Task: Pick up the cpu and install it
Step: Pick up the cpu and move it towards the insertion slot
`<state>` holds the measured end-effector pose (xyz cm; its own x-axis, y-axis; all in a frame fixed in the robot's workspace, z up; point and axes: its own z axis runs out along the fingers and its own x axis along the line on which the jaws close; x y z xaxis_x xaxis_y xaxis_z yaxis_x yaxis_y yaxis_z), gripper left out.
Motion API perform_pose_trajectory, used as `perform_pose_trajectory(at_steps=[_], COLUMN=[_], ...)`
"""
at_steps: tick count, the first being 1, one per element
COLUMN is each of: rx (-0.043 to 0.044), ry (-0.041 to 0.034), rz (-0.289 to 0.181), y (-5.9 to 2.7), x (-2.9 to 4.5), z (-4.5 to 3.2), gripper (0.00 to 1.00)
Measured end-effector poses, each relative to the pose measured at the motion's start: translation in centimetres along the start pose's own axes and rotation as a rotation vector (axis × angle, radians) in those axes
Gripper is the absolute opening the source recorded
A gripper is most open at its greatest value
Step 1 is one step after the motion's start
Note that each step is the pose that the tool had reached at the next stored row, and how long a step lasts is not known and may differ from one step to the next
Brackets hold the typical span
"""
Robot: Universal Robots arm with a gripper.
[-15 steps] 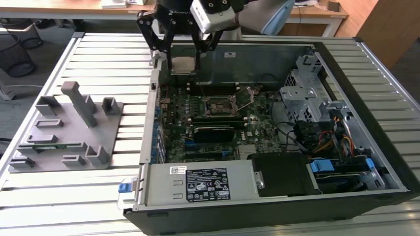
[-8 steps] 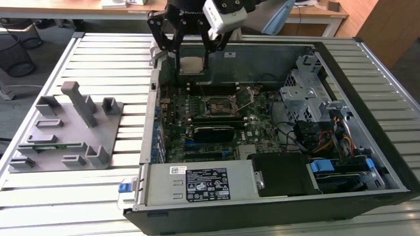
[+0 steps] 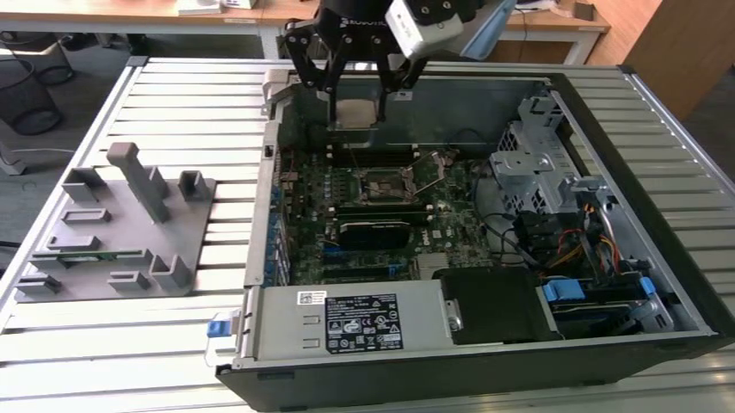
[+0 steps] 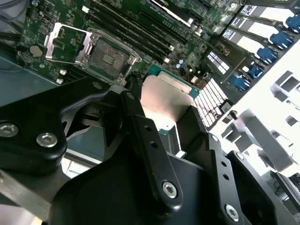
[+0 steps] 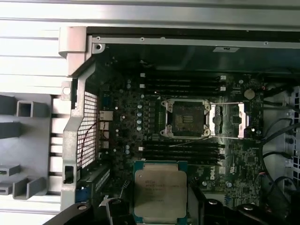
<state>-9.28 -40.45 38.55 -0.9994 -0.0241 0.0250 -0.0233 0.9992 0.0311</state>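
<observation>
The black, angular gripper (image 3: 358, 105) is clamped on the cpu (image 3: 354, 113), its two bolted metal fingers (image 4: 140, 126) pressing the chip's opposite edges. The cpu is a flat square with a dull silver metal lid and a thin green rim. It hangs in the air over the open computer case (image 3: 460, 376), near the case's far wall in the exterior view, touching nothing but the fingers. In the first wrist view the cpu (image 5: 160, 194) sits level, its lid carrying faint print, well apart from the socket (image 5: 187, 117). That socket is a square recess with a bright steel frame in the middle of the green motherboard (image 3: 453, 228), and its hinged load plate (image 5: 229, 121) is flipped open beside it. Long black memory slots (image 5: 183, 79) run in parallel rows on both sides of the socket. A boxy silver power supply (image 3: 344, 323) fills the case's near edge. The case lies on a ribbed aluminium table (image 3: 195, 95), next to a grey moulded fixture (image 3: 115, 224) with upright posts on the exterior view's left.
</observation>
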Motion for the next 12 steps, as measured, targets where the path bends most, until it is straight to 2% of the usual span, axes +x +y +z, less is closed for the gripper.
perform_pose_trajectory(at_steps=[4,12], rx=[0.0009,0.0008], ry=[0.0003,0.0003], rz=[0.000,0.000], y=[0.16,0.44], x=[-0.98,-1.73], z=[0.02,0.06], gripper=[0.54,0.54])
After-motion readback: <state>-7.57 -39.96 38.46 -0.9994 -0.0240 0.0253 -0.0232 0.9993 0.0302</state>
